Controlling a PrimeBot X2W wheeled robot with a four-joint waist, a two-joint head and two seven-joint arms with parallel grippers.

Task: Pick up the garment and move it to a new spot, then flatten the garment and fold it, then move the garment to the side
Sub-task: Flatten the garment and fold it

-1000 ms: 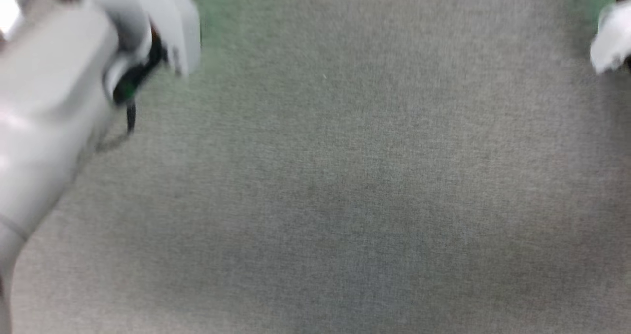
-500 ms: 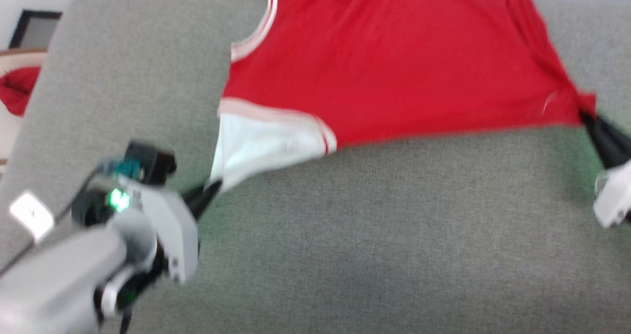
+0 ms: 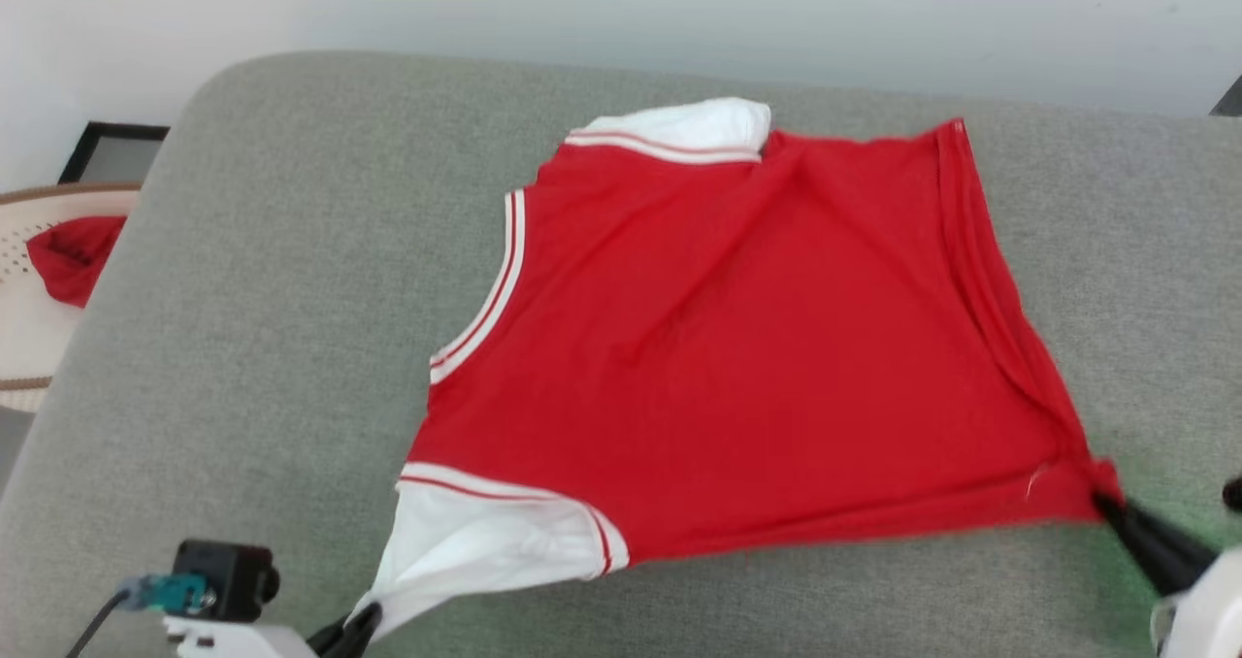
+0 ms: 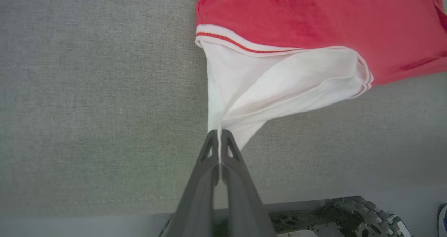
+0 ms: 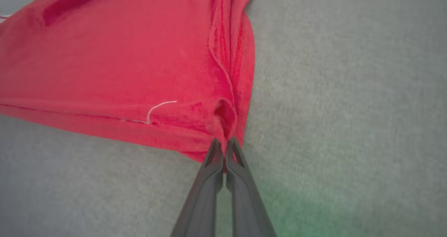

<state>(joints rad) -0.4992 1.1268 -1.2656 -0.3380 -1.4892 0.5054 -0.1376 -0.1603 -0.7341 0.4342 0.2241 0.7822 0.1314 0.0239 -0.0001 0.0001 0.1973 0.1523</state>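
Across the grey cushion (image 3: 243,347) the garment (image 3: 737,347) lies spread. Left gripper (image 3: 361,627) at 7 o'clock pinches its white corner, right gripper (image 3: 1111,505) at 4 o'clock its red hem. Flattening seems the step in hand; next, an even outward tug.

Long dark grey fingers (image 4: 239,186) have triangular cut-outs. A black boxy camera (image 3: 228,569) with teal plug (image 3: 167,592) sits at seven o'clock, head view.

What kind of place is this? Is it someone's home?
Probably a room in a home, not certain: a grey cushioned seat with a jersey spread on it, a cream basket beside it, a plain white wall behind.
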